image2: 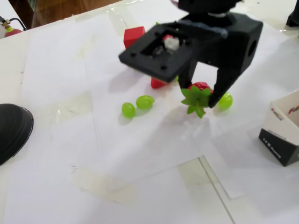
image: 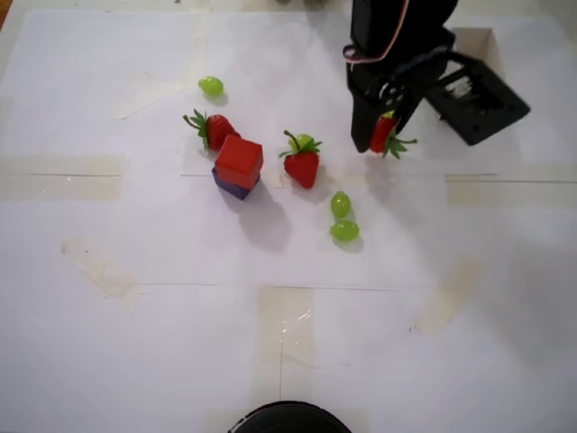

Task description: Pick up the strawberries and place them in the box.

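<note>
Gripped strawberry [image: 382,133] [image2: 200,93] sits clamped between the black gripper [image: 378,135] [image2: 202,94] fingers, leafy top pointing down toward the camera in the fixed view; whether it clears the white paper [image: 135,234] cannot be told. Two more strawberries lie on the paper in the overhead view: middle strawberry [image: 303,163] just beside a green grape [image: 306,141], and left strawberry [image: 216,131] touching the red cube [image: 239,161] [image2: 134,35], which sits on a purple block [image: 231,188]. White box [image: 478,47] [image2: 285,135] stands at upper right in the overhead view, partly hidden by the arm. Paired grapes [image: 343,217] [image2: 137,105] lie below the middle strawberry; a lone grape [image: 211,86] sits at upper left; another grape [image2: 225,101] shows beside the gripper in the fixed view.
</note>
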